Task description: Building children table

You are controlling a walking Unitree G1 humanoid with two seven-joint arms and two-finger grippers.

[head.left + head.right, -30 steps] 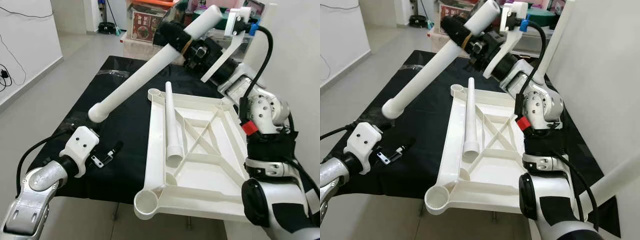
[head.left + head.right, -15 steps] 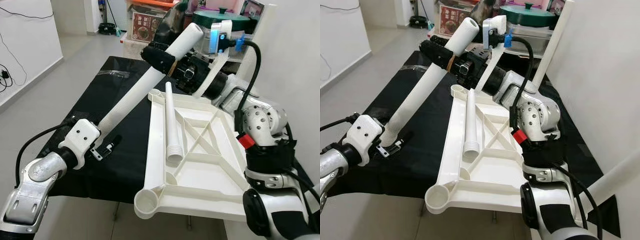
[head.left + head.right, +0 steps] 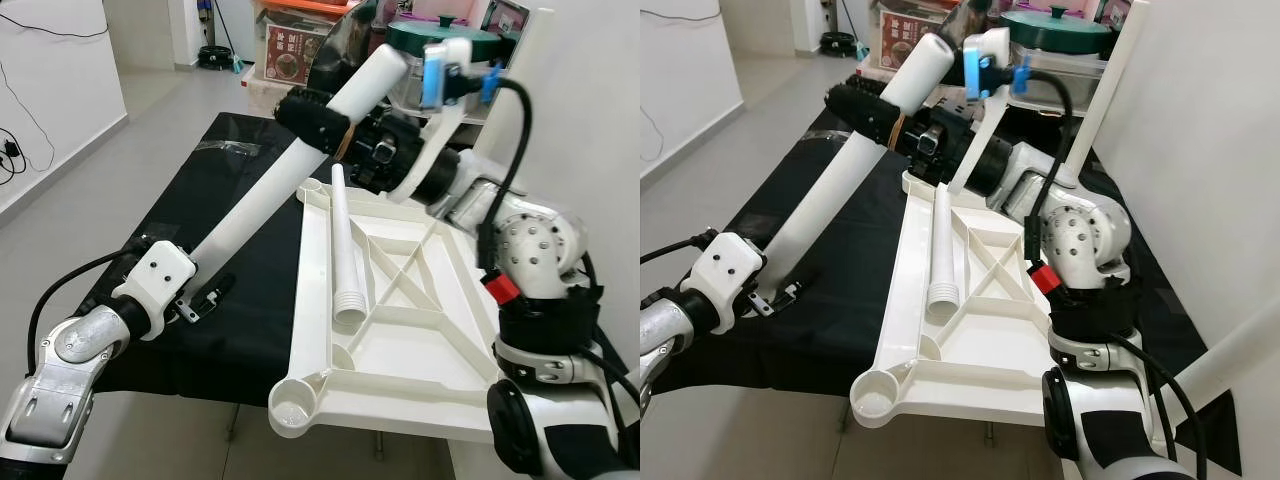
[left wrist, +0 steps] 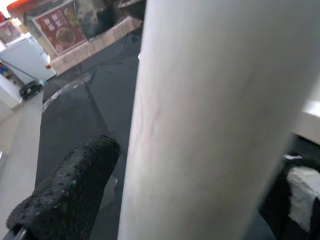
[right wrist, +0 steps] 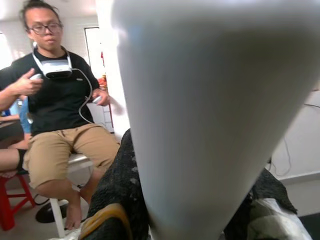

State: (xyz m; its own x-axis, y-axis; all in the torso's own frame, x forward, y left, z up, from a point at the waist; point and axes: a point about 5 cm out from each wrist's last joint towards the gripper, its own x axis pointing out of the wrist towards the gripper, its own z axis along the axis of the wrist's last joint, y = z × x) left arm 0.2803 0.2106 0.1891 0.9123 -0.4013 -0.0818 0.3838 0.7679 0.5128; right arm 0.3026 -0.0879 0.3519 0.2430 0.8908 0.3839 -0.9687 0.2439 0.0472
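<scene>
— Where was the leg when you looked over?

— Up in the air. The right gripper (image 3: 318,118) had its black fingers clamped around the white table leg (image 3: 262,190) near the upper end, and the tube slanted down across the black-covered bench (image 3: 180,200) toward the left gripper (image 3: 205,298). That one sat at the low end with a finger on each side of the tube; I couldn't tell whether it was actually squeezing.

— And the rest of the table?

— The white tabletop frame (image 3: 390,330) lay upside down on the bench, a round socket (image 3: 293,408) at the near corner. A second leg (image 3: 345,250) lay loose on the frame, threaded end toward the robot. A person sat further back, seen past the right gripper's fingers (image 5: 120,185).

— How would that leg handle, you think?

— Hollow plastic, I'd guess: light and stiff, but smooth, so it could slide or roll in a loose grip. Long too, so held at one end it would lever. Taking it near both ends seemed sensible, keeping the threaded tip free for the socket.
</scene>
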